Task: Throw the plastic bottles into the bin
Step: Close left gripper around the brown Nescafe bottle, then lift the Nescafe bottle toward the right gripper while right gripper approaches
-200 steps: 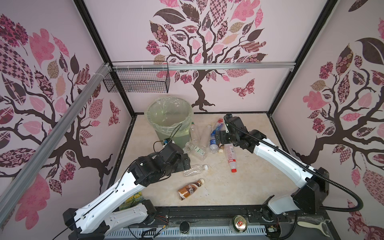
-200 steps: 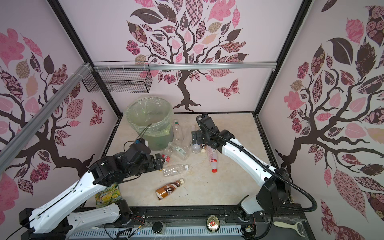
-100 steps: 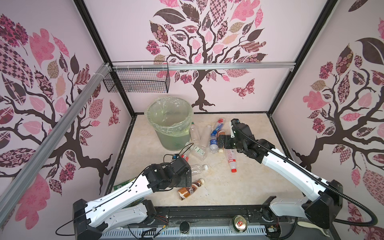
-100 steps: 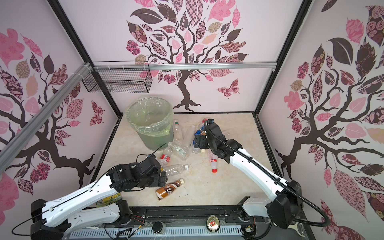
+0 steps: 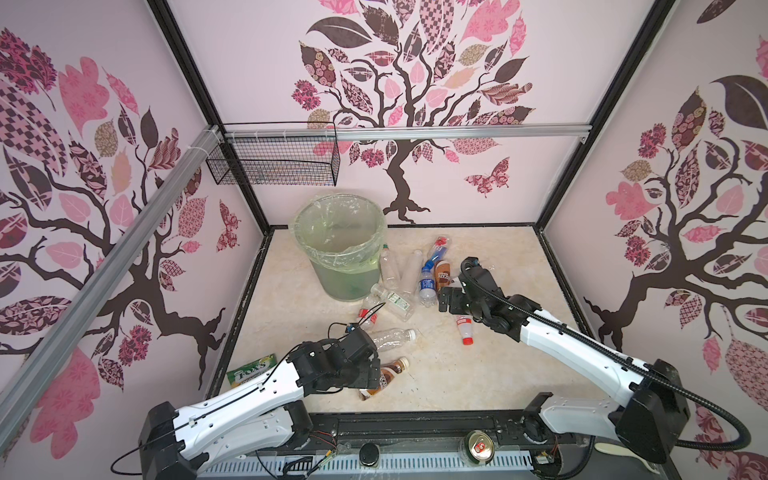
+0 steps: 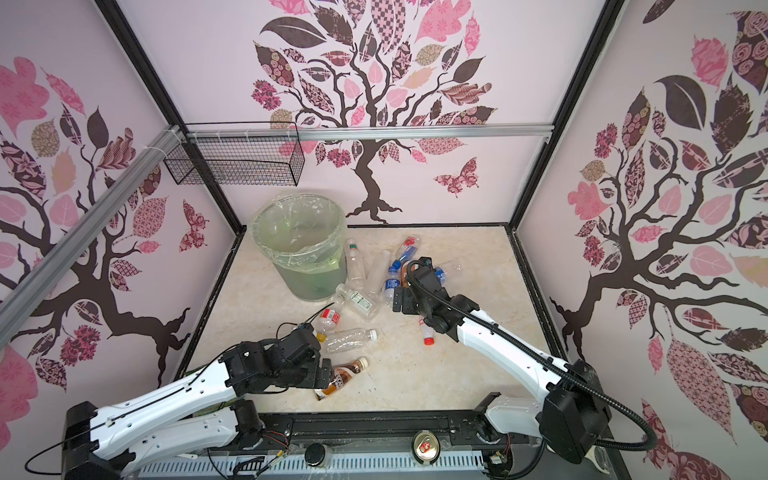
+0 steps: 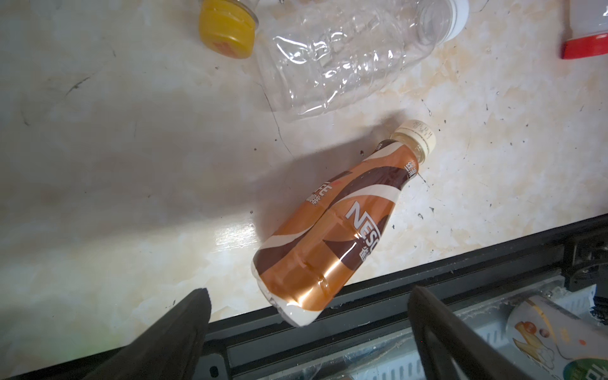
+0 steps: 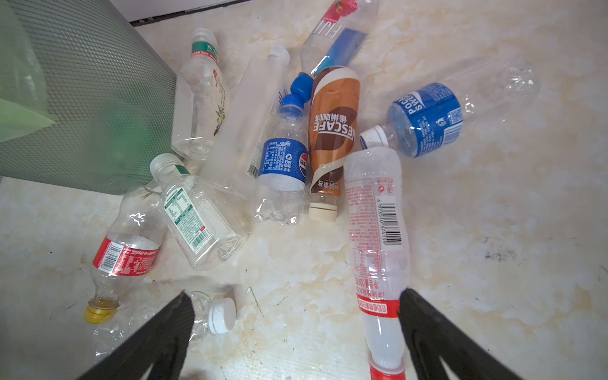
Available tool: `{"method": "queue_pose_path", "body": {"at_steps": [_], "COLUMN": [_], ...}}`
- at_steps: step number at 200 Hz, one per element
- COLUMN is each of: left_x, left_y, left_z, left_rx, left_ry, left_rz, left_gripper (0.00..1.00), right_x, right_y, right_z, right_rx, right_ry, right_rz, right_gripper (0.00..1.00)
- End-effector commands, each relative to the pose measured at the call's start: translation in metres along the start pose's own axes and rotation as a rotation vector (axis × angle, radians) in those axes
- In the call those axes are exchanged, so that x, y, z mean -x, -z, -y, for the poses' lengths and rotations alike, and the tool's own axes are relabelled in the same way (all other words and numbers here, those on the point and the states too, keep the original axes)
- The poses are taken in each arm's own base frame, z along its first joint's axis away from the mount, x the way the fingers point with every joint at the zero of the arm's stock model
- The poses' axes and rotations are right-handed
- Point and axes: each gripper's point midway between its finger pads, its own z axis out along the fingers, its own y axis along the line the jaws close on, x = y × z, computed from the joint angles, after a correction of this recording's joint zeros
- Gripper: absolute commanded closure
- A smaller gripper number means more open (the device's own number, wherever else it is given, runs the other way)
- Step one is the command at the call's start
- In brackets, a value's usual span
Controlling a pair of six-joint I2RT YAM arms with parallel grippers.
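the marble-look table carries everything. the bin stands upright near its far left corner, with the liner bag folded over the rim. i can't make out any bottle inside it, so i judge the job barely begun, if at all.

my left claw hangs low at the near edge of the table, jaws wide apart and gripping nothing. in the wrist view the butt end of a brown coffee bottle lies between them. my right claw is likewise spread and empty, above the main heap.

the plastic bottles i can see all lie on their sides on the table. most are in a loose heap just beside the bin, many touching one another. a clear bottle and the brown one lie apart, nearer me. a white bottle with a red cap lies close to one side of the right claw. i reckon eleven or so are left to lift and drop in, and no grip is made yet.
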Motion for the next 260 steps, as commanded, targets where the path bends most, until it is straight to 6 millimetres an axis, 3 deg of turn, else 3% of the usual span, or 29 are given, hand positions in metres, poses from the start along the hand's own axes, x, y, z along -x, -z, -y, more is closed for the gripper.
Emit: {"method": "queue_pose_path", "body": {"at_steps": [1,91,146,219,260], "left_x": [0.004,-0.001,-0.006,0.004,0.003], "left_y": [-0.012,-0.04,-0.059,-0.063,-0.07], "left_z": [0.003,0.002,-0.002,0.006,0.009], "left_rx": [-0.004,0.113,0.164,0.141,0.114], "left_ry": [-0.026,-0.079,-0.126,-0.138,-0.129], "left_rz": [0.021,-0.09,-0.143,-0.095,-0.092], "left_gripper": [0.02,0.02,0.03,0.24,0.3], "right_x": [0.022,0.023,0.007,0.002,0.007], "right_y": [0.019,0.029,0.008,0.007,0.007], "right_z": [-0.009,-0.021,-0.028,-0.022,-0.025], "right_rx": [0.006,0.106,0.146,0.135,0.146], "right_ry": [-0.026,0.001,-0.014,0.002,0.015], "right_rz": [0.065,0.096,0.051,0.057,0.04], "right_gripper": [0.01,0.01,0.0,0.0,0.0]}}
